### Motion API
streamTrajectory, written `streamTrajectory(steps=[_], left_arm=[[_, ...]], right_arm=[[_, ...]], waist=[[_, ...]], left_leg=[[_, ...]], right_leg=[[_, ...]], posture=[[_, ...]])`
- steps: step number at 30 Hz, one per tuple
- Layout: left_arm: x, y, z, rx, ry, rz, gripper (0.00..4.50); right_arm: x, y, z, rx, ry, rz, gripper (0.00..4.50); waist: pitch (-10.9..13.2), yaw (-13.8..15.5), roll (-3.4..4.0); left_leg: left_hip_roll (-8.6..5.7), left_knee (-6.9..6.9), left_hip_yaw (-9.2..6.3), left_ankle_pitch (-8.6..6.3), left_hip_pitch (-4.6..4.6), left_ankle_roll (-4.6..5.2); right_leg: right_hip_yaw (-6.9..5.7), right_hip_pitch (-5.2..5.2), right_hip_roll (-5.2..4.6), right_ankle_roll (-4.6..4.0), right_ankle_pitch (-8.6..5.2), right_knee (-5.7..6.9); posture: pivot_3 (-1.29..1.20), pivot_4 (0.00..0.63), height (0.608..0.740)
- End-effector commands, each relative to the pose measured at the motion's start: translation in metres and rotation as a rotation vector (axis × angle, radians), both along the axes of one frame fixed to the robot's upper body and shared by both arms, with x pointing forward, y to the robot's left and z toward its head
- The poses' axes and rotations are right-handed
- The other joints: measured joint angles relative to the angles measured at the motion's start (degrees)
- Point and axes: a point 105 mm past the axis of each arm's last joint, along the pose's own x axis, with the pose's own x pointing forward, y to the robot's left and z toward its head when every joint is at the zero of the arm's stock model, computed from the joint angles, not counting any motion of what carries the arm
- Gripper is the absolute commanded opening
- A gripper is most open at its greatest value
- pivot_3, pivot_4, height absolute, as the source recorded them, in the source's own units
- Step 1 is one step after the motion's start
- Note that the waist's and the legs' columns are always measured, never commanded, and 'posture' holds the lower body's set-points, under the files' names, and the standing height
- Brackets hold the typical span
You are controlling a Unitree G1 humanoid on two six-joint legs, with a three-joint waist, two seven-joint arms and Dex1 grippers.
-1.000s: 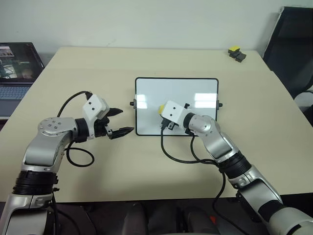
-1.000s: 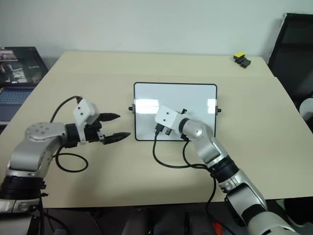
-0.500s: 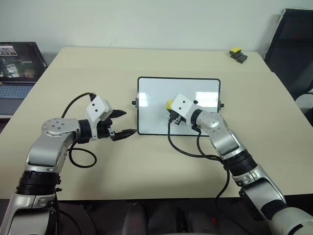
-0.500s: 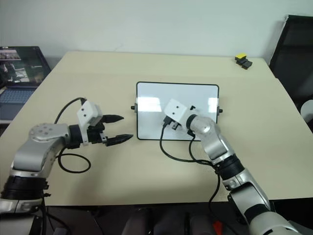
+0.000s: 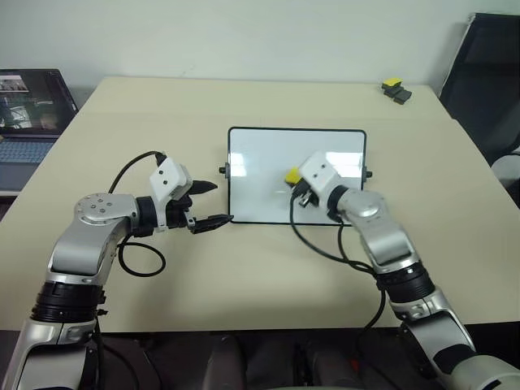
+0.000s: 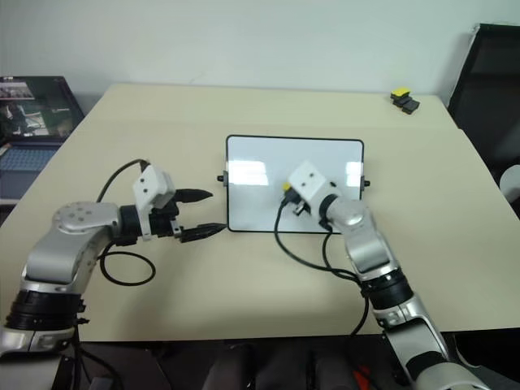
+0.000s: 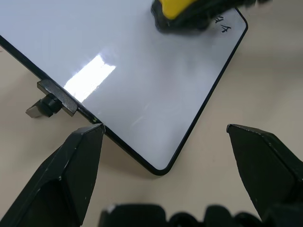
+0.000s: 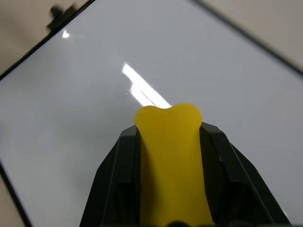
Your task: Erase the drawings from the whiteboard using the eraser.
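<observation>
The eraser [image 5: 292,175], a yellow block, sits clamped between the fingers of the right gripper [image 5: 297,182] over the middle of the whiteboard [image 5: 260,162], which lies flat at the centre of the table [image 5: 244,268]. Over the last second the right gripper has carried the eraser from the near-middle part of the board toward the right and a little farther in, so the wipe is sweeping across the surface. In the left wrist view a small black scribble of the drawings [image 7: 224,25] shows just beside the eraser near the board's edge, so I judge the erasing is not finished and more strokes are needed there; the head views are too coarse to show other marks. The left gripper [image 5: 213,203] hangs with its fingers apart just beside the board's near-left corner, hardly shifted, holding nothing. Far off at the table's far-right corner rest small dark blocks [image 5: 394,89], one yellow-topped, and a laptop [image 5: 28,114] stands at the far left.
</observation>
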Motion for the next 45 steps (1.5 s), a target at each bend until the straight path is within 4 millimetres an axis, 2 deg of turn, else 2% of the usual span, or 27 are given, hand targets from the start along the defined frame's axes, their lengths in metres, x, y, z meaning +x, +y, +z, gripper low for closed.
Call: streamTrajectory(steps=[1,8,13,17,22,27,31,35,39,45], left_arm=[[-0.005,-0.015,0.019,0.012,-0.072,-0.073,4.5],[-0.013,-0.027,0.029,0.055,-0.131,-0.122,4.5],[-0.019,-0.035,0.032,0.051,-0.146,-0.152,4.5],[-0.02,-0.035,0.029,0.053,-0.143,-0.155,4.5],[-0.024,-0.033,0.023,0.002,-0.114,-0.126,4.5],[-0.028,-0.03,0.015,-0.006,-0.096,-0.102,4.5],[-0.029,-0.031,0.015,-0.006,-0.098,-0.1,4.5],[-0.034,-0.038,0.015,0.012,-0.104,-0.135,4.5],[-0.038,-0.046,0.018,-0.002,-0.086,-0.193,4.5],[-0.034,-0.041,0.016,0.007,-0.06,-0.237,4.5]], right_arm=[[-0.016,-0.021,0.028,0.049,-0.074,-0.036,1.33],[-0.056,-0.075,0.015,0.048,-0.06,-0.168,1.33],[-0.088,-0.104,-0.017,0.032,0.021,-0.208,1.33],[-0.116,-0.108,-0.04,0.06,0.087,-0.157,1.33],[-0.131,-0.091,-0.041,0.16,0.049,-0.084,1.33],[-0.133,-0.079,-0.04,0.184,0.03,-0.045,1.33],[-0.129,-0.079,-0.041,0.136,0.027,-0.042,1.33],[-0.114,-0.088,-0.045,-0.02,0.035,-0.089,1.33],[-0.098,-0.084,-0.033,-0.051,-0.002,-0.109,1.33],[-0.083,-0.073,-0.026,-0.045,-0.019,-0.113,1.33]], waist=[[0.0,0.0,0.0],[0.0,0.13,0.0],[0.0,-0.16,0.0],[0.01,-0.3,0.01],[0.0,-0.65,0.02],[0.0,-0.27,0.01],[0.0,-0.07,0.01],[0.0,-0.1,0.0],[0.0,-0.19,0.01],[0.0,-0.13,0.01]], left_leg=[[0.0,-0.04,0.02,-0.01,0.0,-0.01],[-0.03,-0.25,0.21,-0.07,-0.01,-0.09],[-0.04,-0.23,0.2,-0.07,0.04,-0.08],[-0.04,-0.21,0.27,-0.07,0.07,-0.08],[-0.01,-0.18,0.19,-0.07,0.17,-0.08],[-0.02,-0.15,0.0,-0.07,0.16,-0.09],[-0.03,-0.1,0.0,-0.07,0.16,-0.08],[-0.04,-0.05,0.01,-0.07,0.16,-0.08],[0.0,-0.02,0.0,-0.07,0.17,-0.09],[-0.01,-0.01,0.02,-0.07,0.14,-0.08]], right_leg=[[0.03,-0.02,0.01,0.02,-0.02,-0.04],[0.18,-0.06,0.02,0.13,-0.11,-0.22],[0.23,-0.03,0.07,0.14,-0.12,-0.13],[0.2,0.02,0.11,0.14,-0.13,-0.12],[0.28,0.04,0.19,0.32,-0.23,-0.02],[0.21,0.07,0.19,0.32,-0.22,-0.01],[0.19,0.11,0.19,0.31,-0.21,-0.01],[0.19,0.14,0.19,0.31,-0.21,-0.01],[0.18,0.14,0.26,0.25,-0.18,0.03],[0.23,0.13,0.27,0.13,-0.11,-0.02]], posture=[[0.0,0.15,0.74],[0.0,0.15,0.74],[0.0,0.15,0.74],[0.0,0.15,0.74],[0.0,0.15,0.74],[0.0,0.15,0.74],[0.0,0.15,0.74],[0.0,0.15,0.74],[0.0,0.15,0.74],[0.0,0.15,0.74]])
